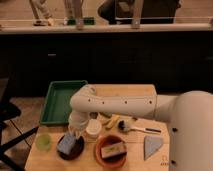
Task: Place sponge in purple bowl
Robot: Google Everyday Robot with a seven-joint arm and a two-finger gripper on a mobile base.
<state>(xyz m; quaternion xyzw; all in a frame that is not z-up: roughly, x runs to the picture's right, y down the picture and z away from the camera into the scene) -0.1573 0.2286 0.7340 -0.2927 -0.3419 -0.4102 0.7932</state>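
Note:
The light-blue sponge (pixel 66 144) lies tilted inside the dark purple bowl (pixel 75 153) at the front left of the wooden table. My gripper (pixel 75 132) hangs at the end of the white arm, right above the sponge's upper right corner and very close to it. I cannot tell whether it touches the sponge. The arm reaches in from the right across the middle of the table.
A green tray (pixel 59 100) sits at the back left. A small green cup (pixel 44 141) stands left of the bowl and a white cup (pixel 93 128) right of it. An orange-brown bowl (pixel 104 159) holds a tan block (pixel 113 149). A blue-grey cloth (pixel 152 146) and a brush (pixel 136 129) lie to the right.

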